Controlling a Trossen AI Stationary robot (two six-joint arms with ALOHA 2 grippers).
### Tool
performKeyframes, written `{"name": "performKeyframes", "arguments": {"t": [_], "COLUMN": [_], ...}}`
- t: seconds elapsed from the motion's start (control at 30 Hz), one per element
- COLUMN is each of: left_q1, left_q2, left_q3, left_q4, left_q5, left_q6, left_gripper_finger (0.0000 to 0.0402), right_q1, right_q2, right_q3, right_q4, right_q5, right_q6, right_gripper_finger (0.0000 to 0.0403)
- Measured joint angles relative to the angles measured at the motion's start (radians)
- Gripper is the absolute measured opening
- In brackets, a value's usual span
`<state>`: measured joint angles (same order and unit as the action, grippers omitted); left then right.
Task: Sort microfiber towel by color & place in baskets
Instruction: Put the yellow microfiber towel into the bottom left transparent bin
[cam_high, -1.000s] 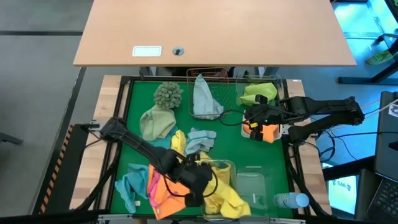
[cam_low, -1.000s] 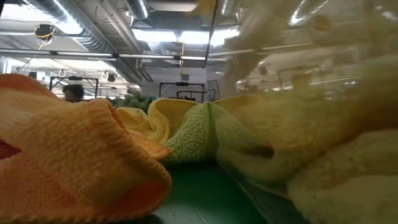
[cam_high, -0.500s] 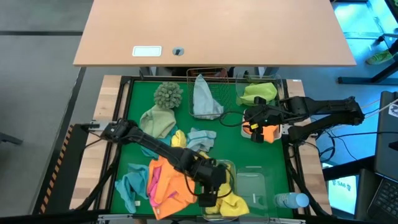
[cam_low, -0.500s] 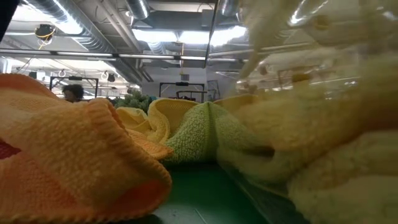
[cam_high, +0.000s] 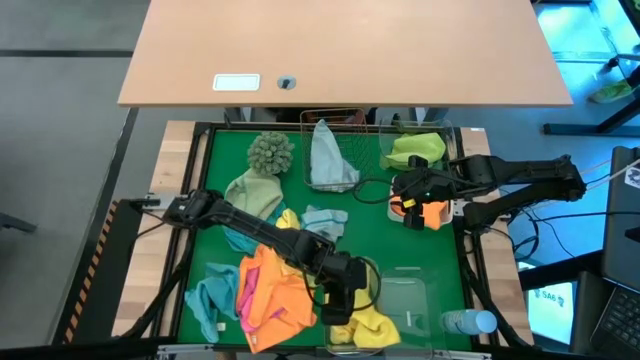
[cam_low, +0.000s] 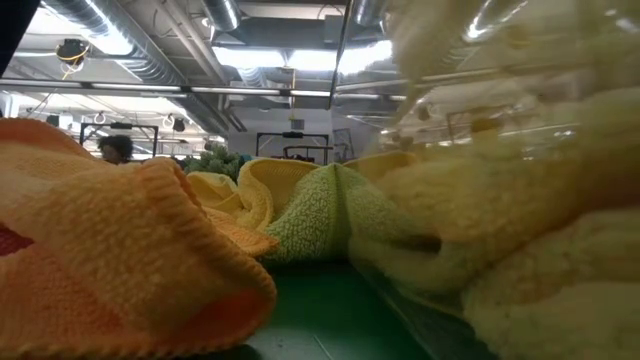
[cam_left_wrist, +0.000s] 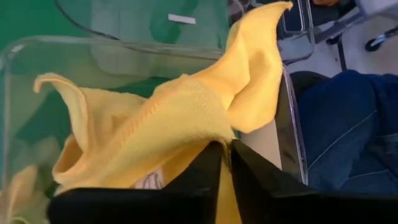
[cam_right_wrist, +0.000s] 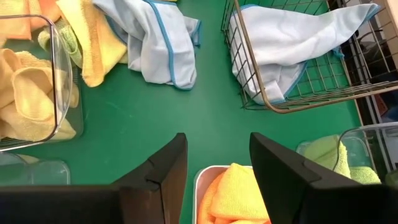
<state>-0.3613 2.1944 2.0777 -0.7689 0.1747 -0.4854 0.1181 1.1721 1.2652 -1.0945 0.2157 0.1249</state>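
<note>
My left gripper (cam_high: 340, 303) reaches from the table's left into a clear plastic tub (cam_left_wrist: 124, 46) near the front edge. It is shut on a yellow towel (cam_left_wrist: 155, 124) whose bulk lies in that tub (cam_high: 372, 268). My right gripper (cam_right_wrist: 217, 155) hangs open and holds nothing. It is above a white tray (cam_right_wrist: 200, 180) that holds an orange towel (cam_right_wrist: 236, 190) at the right side (cam_high: 430, 212). A copper wire basket (cam_right_wrist: 249, 99) holds a pale grey-blue towel (cam_right_wrist: 292, 43). Beside it, another clear tub (cam_right_wrist: 367, 134) holds a lime green towel (cam_right_wrist: 333, 155). My left gripper pinches a raised fold of the yellow towel (cam_left_wrist: 214, 127) between its two fingers (cam_left_wrist: 199, 171). The fingers slant down from the table's left. The cloth below the fold lies slack in the tub, and one corner (cam_left_wrist: 264, 37) sticks up past the tub's wall.
Orange and pink towels (cam_high: 268, 300) and a teal one (cam_high: 208, 300) lie heaped at the front left. A lime green towel (cam_high: 252, 195), a pale blue towel (cam_high: 325, 222) and a shaggy sage-green ball (cam_high: 270, 150) lie mid-table. A second clear tub (cam_high: 405, 300) and a bottle (cam_high: 470, 322) stand front right.
My left gripper has gone toward the table's right edge and down, tipping more steeply into the clear tub with the yellow towel. The towel still lies bunched in the tub. The orange towel is now in fuller view.
</note>
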Motion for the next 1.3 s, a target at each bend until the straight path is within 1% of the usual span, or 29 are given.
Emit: {"name": "performKeyframes", "arguments": {"t": [0.17, 0.27, 0.37, 0.43, 0.5, 0.6, 0.7, 0.8, 0.93, 1.07, 1.17, 1.3], "left_q1": [-0.002, 0.003, 0.018, 0.025, 0.028, 0.028, 0.025, 0.024, 0.024, 0.014, 0.005, -0.012], "left_q2": [0.000, 0.000, 0.000, 0.000, -0.006, -0.027, -0.057, -0.087, -0.140, -0.195, -0.223, -0.234], "left_q3": [0.000, 0.000, 0.000, 0.000, 0.000, 0.000, 0.000, 0.000, 0.000, 0.001, 0.001, 0.001], "left_q4": [0.000, -0.013, -0.023, -0.024, -0.027, -0.027, -0.029, -0.047, -0.129, -0.238, -0.315, -0.397], "left_q5": [0.004, 0.024, 0.104, 0.148, 0.157, 0.144, 0.101, 0.036, -0.042, -0.183, -0.272, -0.333], "left_q6": [0.025, 0.027, 0.049, 0.052, 0.065, 0.114, 0.131, 0.133, 0.156, 0.159, 0.159, 0.159], "left_gripper_finger": [0.0097, 0.0120, 0.0127, 0.0127, 0.0128, 0.0128, 0.0128, 0.0128, 0.0128, 0.0128, 0.0128, 0.0128], "right_q1": [0.000, 0.000, 0.000, 0.003, 0.026, 0.088, 0.165, 0.235, 0.328, 0.428, 0.500, 0.579], "right_q2": [0.000, 0.000, 0.000, 0.000, 0.000, 0.005, 0.011, 0.011, 0.024, 0.059, 0.102, 0.164], "right_q3": [0.000, 0.000, 0.000, 0.000, 0.000, 0.000, -0.001, -0.001, -0.001, -0.001, -0.001, -0.001], "right_q4": [0.000, 0.001, 0.012, 0.035, 0.065, 0.125, 0.152, 0.156, 0.165, 0.180, 0.199, 0.213], "right_q5": [-0.006, -0.055, -0.137, -0.216, -0.296, -0.366, -0.375, -0.342, -0.279, -0.244, -0.243, -0.253], "right_q6": [0.000, -0.001, -0.002, 0.000, 0.000, -0.001, -0.002, 0.000, 0.031, 0.099, 0.141, 0.159], "right_gripper_finger": [0.0172, 0.0172, 0.0172, 0.0172, 0.0172, 0.0172, 0.0172, 0.0172, 0.0172, 0.0172, 0.0172, 0.0172]}}
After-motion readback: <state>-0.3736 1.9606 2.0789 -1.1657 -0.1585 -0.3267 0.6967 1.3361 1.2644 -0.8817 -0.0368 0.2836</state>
